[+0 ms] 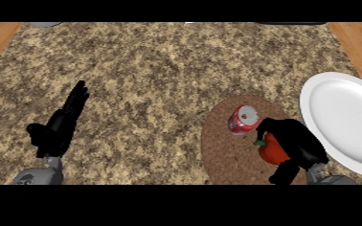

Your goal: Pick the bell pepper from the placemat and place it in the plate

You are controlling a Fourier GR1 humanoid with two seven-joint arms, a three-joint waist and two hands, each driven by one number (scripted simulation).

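A red bell pepper point(271, 152) with a green stem sits over the round brown placemat point(222, 158) at the lower right. My right hand point(297, 141) is curled round it from the right and hides much of it. The white plate point(332, 117) lies just right of the placemat, cut off by the view's right edge. My left hand point(62, 122) rests at the lower left with its fingers straight and pointing up, holding nothing.
A red can point(243, 119) stands upright on the placemat, just up and left of the pepper. The speckled stone counter point(155, 76) spreads across the view, with wooden edges at the top corners.
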